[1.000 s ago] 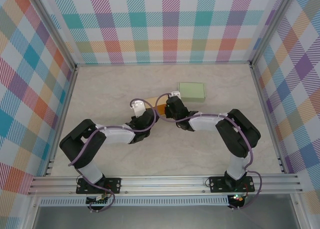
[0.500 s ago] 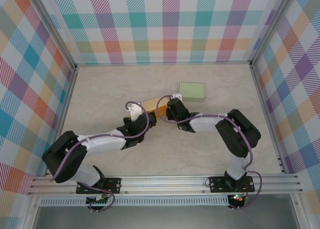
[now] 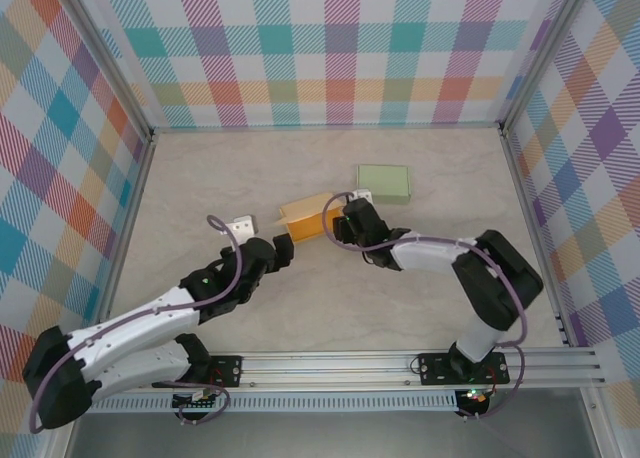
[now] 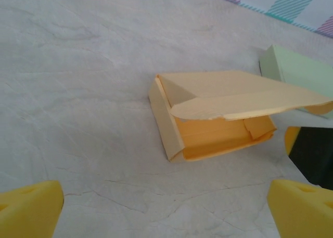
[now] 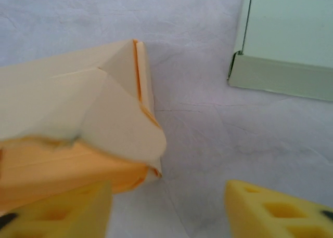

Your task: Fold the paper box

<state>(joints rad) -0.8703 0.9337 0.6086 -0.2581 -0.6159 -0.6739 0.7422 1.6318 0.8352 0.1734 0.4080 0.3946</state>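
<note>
Near the green box, orange paper box, lid flap ajar.

Pale marbled table, orange paper box near its middle, green box just beyond

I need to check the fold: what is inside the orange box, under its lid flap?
Under the raised lid flap, the orange box shows bare orange inner walls and a small folded tab. The flap covers the rear of the interior.

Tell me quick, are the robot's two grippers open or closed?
Left gripper: open, holding nothing.
Right gripper: open, not gripping the orange paper box.
</note>
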